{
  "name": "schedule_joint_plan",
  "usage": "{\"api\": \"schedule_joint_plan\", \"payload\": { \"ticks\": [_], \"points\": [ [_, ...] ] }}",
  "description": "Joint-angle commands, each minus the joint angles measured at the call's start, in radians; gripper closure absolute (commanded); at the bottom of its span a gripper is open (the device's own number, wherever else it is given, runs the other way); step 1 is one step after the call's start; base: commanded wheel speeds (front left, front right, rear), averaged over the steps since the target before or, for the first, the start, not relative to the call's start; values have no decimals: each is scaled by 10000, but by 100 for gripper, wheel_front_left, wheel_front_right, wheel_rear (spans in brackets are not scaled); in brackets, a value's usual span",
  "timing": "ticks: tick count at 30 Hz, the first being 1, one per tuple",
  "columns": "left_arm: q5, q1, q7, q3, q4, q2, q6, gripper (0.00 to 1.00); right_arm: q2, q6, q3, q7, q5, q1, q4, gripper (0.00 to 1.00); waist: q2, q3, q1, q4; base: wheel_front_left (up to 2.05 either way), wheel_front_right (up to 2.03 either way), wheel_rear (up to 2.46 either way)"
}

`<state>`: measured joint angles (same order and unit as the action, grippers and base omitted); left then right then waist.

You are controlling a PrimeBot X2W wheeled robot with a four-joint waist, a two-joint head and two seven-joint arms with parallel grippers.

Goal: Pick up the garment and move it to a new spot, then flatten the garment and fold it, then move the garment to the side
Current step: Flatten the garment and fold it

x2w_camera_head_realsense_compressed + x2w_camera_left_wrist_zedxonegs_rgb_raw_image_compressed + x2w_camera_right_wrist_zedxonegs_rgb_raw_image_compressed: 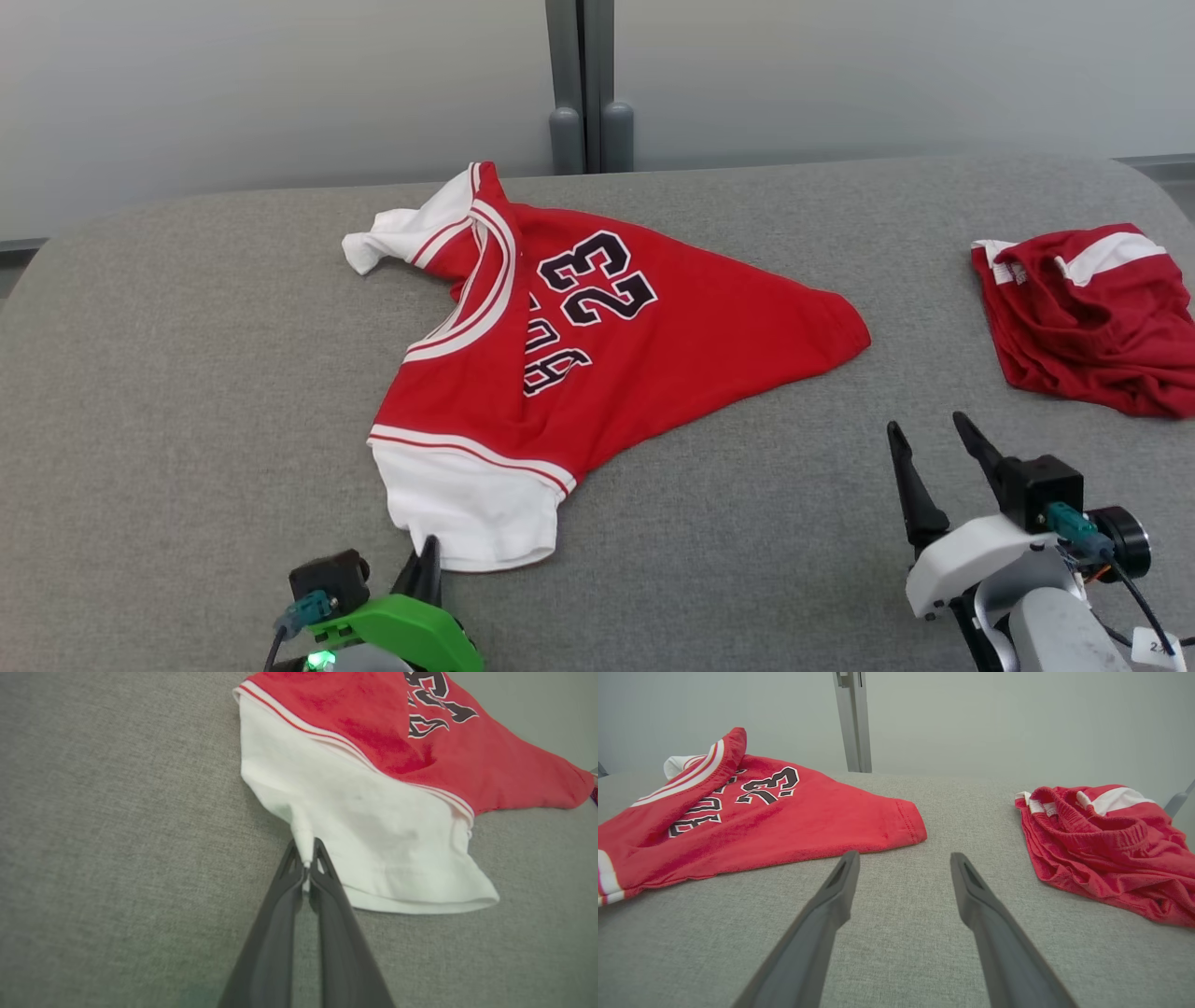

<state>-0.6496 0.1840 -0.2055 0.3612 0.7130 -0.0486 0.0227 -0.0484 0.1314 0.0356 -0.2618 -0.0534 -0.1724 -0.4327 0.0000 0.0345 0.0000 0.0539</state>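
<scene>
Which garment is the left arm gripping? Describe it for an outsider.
On the grey table, two red garments lie apart. It is the jersey mid-table, its white sleeve pinched in the left fingers. Unlike the crumpled shorts at the right edge, it bears a black 23.

Lighting was bright, even, diffuse. The garment [653,345] cast only a thin soft shadow on the surface [187,373]. In its wrist view the left hand [305,848] was blurred toward 6 o'clock; frame edges bowed.
</scene>
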Motion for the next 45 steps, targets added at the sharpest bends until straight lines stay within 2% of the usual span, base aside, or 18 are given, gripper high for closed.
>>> {"api": "schedule_joint_plan", "payload": {
  "ticks": [1, 8, 12, 20, 29, 30, 31, 33, 36, 45],
  "points": [
    [30, 272, -171, -62, -101, -38, -70, 100, -42, -16, 182, -46, 222, -304, -209, 0, 0, 158, 0, 145, 0, 0, 0],
    [331, 569, -577, -625, -1101, -215, -212, 100, -69, -16, 1480, 483, 1837, -2100, -1749, 0, 0, 663, 0, 591, 0, 0, 0],
    [594, 418, -598, -981, -1851, -248, -295, 100, -130, -16, 1748, 878, 2207, -2986, -2614, 0, 0, 926, 0, 796, 0, 0, 0],
    [894, 108, -607, -1250, -2689, -159, -192, 100, -293, -16, 1759, 1262, 2413, -4167, -4427, 0, 0, 1271, 0, 1059, 0, 0, 0],
    [1096, 75, -607, -1329, -2957, -83, -105, 100, -476, -16, 1127, 1521, 2415, -5155, -6259, 0, 0, 1531, 0, 1160, 0, 0, 0],
    [1100, 70, -607, -1348, -2976, -79, -97, 100, -457, -16, 1042, 1561, 2359, -5218, -6419, 8, 0, 1543, 0, 1158, 0, 0, 0],
    [1112, 60, -607, -1369, -2998, -73, -84, 100, -433, -16, 922, 1561, 2303, -5293, -6595, 50, 0, 1552, 0, 1152, 0, 0, 0],
    [1174, 52, -609, -1417, -3058, -65, -51, 100, -389, -14, 708, 1526, 2152, -5433, -6882, 66, 0, 1557, 0, 1131, 0, 0, 0],
    [1233, 59, -608, -1490, -3141, -56, 35, 100, -334, -8, 369, 1479, 1893, -5623, -7250, 100, 0, 1555, 0, 1090, 0, 0, 0],
    [1602, 425, -602, -1735, -3679, -113, 321, 100, -131, -10, -468, 780, 337, -6312, -7566, 100, 0, 1284, 0, 846, 0, 0, 0]
  ]
}}
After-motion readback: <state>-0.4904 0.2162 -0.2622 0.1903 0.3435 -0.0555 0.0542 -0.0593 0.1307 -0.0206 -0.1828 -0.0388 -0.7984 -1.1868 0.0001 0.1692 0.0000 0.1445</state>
